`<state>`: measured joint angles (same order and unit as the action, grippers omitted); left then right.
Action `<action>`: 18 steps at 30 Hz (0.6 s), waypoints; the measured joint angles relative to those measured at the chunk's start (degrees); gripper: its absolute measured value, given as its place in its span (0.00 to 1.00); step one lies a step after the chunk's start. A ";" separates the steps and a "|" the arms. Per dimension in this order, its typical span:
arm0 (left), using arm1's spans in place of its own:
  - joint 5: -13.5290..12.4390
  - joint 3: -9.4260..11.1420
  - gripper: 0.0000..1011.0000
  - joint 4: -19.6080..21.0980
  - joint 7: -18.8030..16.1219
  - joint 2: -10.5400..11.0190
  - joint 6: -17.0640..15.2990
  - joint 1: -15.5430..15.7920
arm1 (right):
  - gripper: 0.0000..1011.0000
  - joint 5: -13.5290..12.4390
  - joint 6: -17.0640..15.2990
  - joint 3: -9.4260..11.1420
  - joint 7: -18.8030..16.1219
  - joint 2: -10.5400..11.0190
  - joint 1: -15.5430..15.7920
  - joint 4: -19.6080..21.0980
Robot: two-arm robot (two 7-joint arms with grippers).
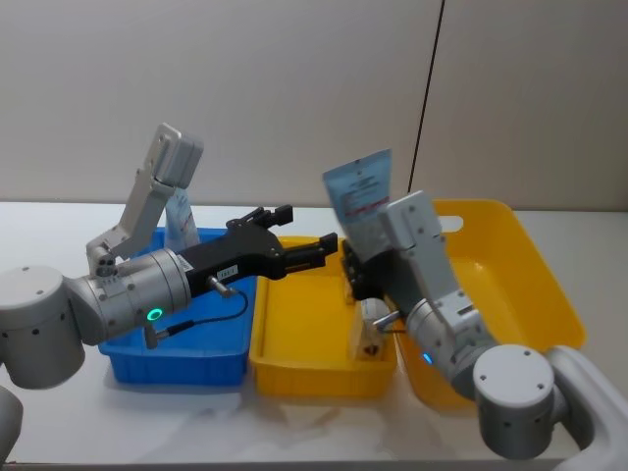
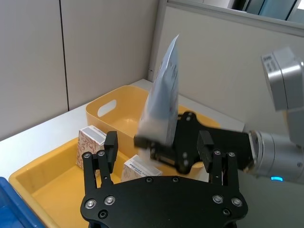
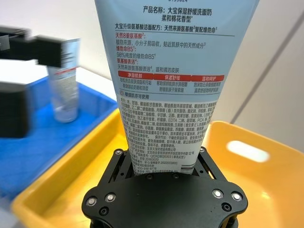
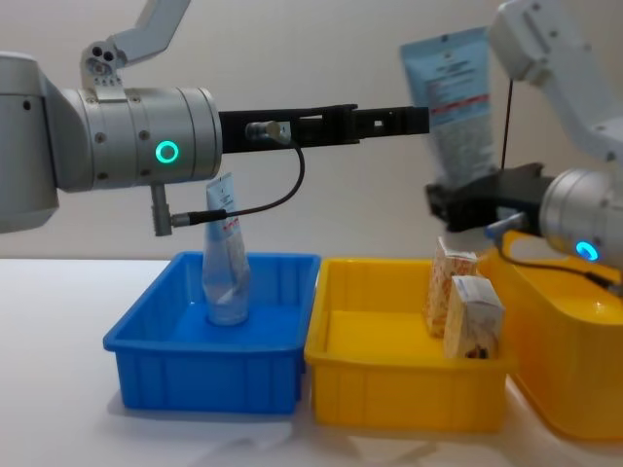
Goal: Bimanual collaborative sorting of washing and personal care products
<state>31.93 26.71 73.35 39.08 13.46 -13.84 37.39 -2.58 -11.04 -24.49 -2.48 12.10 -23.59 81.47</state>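
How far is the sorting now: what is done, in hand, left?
Done: one translucent pale-blue soft tube stands in the blue plastic bin, two orange-and-cream speckled cartons in the middle yellow bin. In hand: the right gripper holds another pale-blue tube upright; the open left gripper holds still. Left: binning that tube.

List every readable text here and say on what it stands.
On the tube in the right pincer: "产品名称:大宝保湿舒缓洗面奶"
Same tube: "柔和棉花香型"
Same tube: "98%纯度的维他命B5"
Its fine print and the labels of the cartons: too small to read.
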 joint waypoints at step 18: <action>-0.02 0.00 0.99 -0.03 -0.03 0.01 0.00 0.00 | 0.32 -0.22 -2.76 8.58 8.85 -1.27 0.62 2.04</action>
<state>31.91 26.71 73.33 39.05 13.47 -13.84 37.39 -2.80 -13.79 -15.91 6.37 10.84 -22.96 83.51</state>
